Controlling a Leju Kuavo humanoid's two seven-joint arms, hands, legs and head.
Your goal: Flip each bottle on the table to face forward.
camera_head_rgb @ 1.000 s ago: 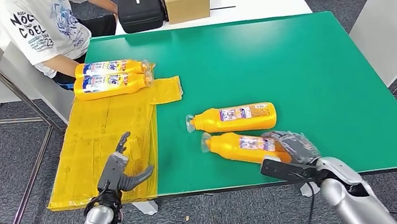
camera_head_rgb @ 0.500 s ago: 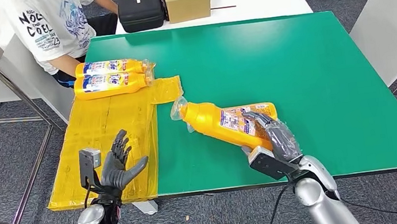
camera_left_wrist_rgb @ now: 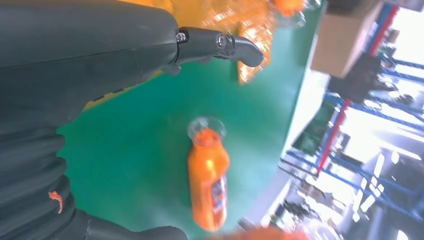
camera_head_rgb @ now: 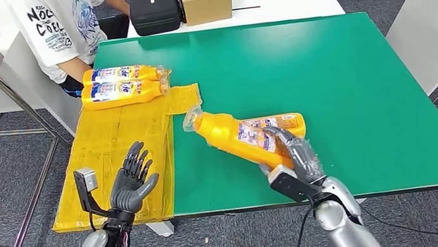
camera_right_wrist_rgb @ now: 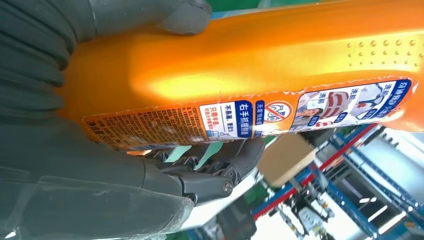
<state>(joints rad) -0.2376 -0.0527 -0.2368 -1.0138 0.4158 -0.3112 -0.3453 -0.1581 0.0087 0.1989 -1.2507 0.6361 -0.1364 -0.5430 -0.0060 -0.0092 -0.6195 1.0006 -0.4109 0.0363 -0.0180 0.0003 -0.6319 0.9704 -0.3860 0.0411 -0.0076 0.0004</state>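
Your right hand [camera_head_rgb: 294,155] grips an orange bottle [camera_head_rgb: 237,135] lifted near the green table's [camera_head_rgb: 350,68] front edge, over a second bottle [camera_head_rgb: 289,120]; your left hand [camera_head_rgb: 132,186] hovers spread above the yellow sheet [camera_head_rgb: 110,144].

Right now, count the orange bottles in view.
4: two side by side on the yellow sheet at and, one held by the right hand at, one behind it.

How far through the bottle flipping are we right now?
Looks done: two bottles lie side by side on the yellow sheet, front labels up. In hand: the right hand grips a third bottle by its base, raised and tilted, its small-print label showing in the right wrist view. Left: another bottle lies on the green table behind it. The left hand is open, holding nothing.
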